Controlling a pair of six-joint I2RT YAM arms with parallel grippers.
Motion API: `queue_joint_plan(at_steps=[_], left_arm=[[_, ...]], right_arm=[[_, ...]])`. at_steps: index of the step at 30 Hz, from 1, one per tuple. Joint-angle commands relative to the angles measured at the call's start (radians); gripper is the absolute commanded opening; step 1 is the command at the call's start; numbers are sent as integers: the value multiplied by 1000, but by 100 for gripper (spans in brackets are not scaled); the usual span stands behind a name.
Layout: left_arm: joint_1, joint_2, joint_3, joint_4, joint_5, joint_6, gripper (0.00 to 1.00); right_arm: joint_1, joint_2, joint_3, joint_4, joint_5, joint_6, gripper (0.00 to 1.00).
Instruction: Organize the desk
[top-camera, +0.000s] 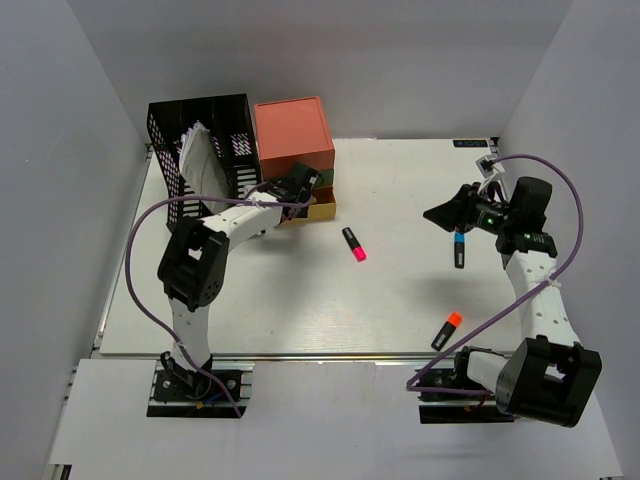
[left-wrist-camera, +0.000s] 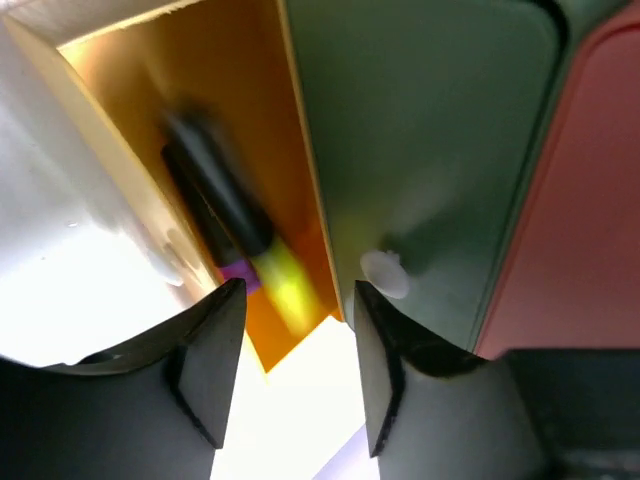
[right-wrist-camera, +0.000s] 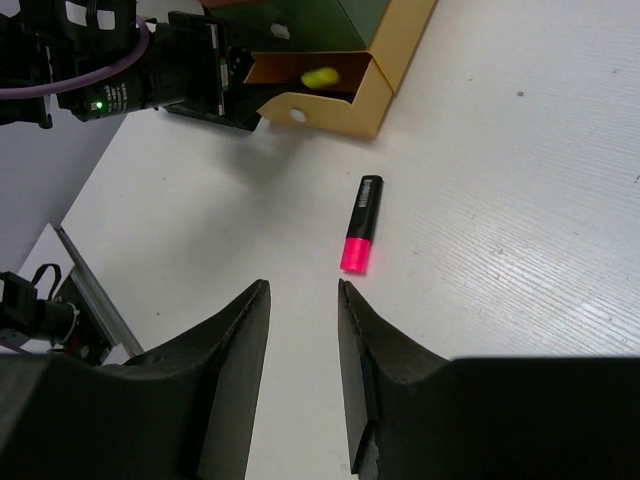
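Observation:
The white desk (top-camera: 300, 310) holds three loose highlighters: a pink one (top-camera: 354, 244) in the middle, a blue one (top-camera: 459, 248) beside the right arm, and an orange one (top-camera: 447, 330) near the front right. My left gripper (top-camera: 300, 186) is open at the pulled-out yellow drawer (top-camera: 320, 208). In the left wrist view its jaws (left-wrist-camera: 298, 300) are empty, and a blurred yellow highlighter (left-wrist-camera: 250, 250) lies in the drawer (left-wrist-camera: 230, 100). My right gripper (top-camera: 440, 213) is open and empty above the desk. Its wrist view (right-wrist-camera: 303, 290) looks toward the pink highlighter (right-wrist-camera: 362, 223).
A black mesh file rack (top-camera: 205, 140) with papers stands at the back left. Next to it is the drawer unit with a coral top (top-camera: 293, 133). Its green drawer front (left-wrist-camera: 430, 150) is shut. The aluminium rail (top-camera: 330, 357) runs along the near edge.

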Motion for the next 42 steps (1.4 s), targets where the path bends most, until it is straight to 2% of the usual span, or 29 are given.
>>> queue_joint_plan(at_steps=[1, 2, 5, 8, 11, 12, 13, 14, 15, 16, 17, 18, 20, 21, 23, 24, 26, 27, 28, 29, 30, 31, 34, 38, 42], left_arm=[[9, -34, -22, 16, 4, -13, 63], [9, -38, -28, 20, 7, -13, 67], [9, -57, -47, 40, 10, -1, 68], [18, -80, -70, 80, 25, 33, 65], [18, -135, -111, 182, 56, 118, 52], [18, -175, -164, 224, 88, 193, 49], [18, -198, -197, 312, 105, 227, 41], [18, -222, -231, 366, 120, 264, 38], [18, -282, -314, 422, 134, 365, 36], [18, -316, -361, 544, 159, 413, 32], [27, -351, -405, 600, 173, 466, 32], [27, -386, -497, 656, 191, 591, 31], [37, -495, -595, 851, 268, 734, 32], [37, -529, -638, 908, 307, 879, 34], [58, -613, -717, 990, 438, 1021, 54], [58, -636, -723, 987, 487, 1153, 63], [69, -679, -708, 910, 649, 1288, 80], [69, -689, -691, 866, 689, 1410, 83], [69, -692, -670, 756, 720, 1459, 84], [69, -693, -632, 703, 761, 1508, 86], [69, -690, -616, 656, 777, 1598, 87], [69, -689, -601, 570, 791, 1634, 87], [69, -687, -559, 444, 770, 1749, 89], [69, -701, -471, 349, 757, 1816, 89], [69, -787, -496, 336, 699, 1835, 89]], right_arm=[[-9, 8, 1, 26, -32, 0, 39], [-9, 11, 3, 26, -34, -3, 39], [-15, 16, 4, 20, -42, -8, 39], [-15, 20, 3, 19, -60, -26, 40], [-16, 20, 3, 11, -68, -81, 40], [-15, 20, 7, 6, -62, -101, 39], [-15, 22, 13, -4, -46, -124, 39], [-15, 23, 16, -26, -7, -146, 40], [-13, 27, 29, -35, 18, -188, 40], [-12, 30, 30, -53, 40, -210, 40], [-9, 33, 30, -73, 78, -251, 41], [-9, 36, 27, -86, 98, -271, 42], [-7, 51, 32, -130, 168, -330, 44], [-6, 59, 35, -145, 202, -347, 46], [-4, 85, 49, -175, 294, -376, 49], [-6, 97, 56, -211, 322, -425, 52], [-7, 134, 85, -259, 389, -479, 59], [-7, 151, 102, -288, 414, -503, 62], [-7, 180, 118, -349, 450, -552, 65], [-6, 194, 150, -375, 466, -575, 71], [-7, 207, 164, -401, 484, -594, 73], [-6, 233, 177, -435, 533, -604, 74], [-7, 280, 207, -449, 653, -573, 73], [0, 345, 214, -440, 761, -531, 74], [13, 433, 220, -406, 839, -505, 73]])
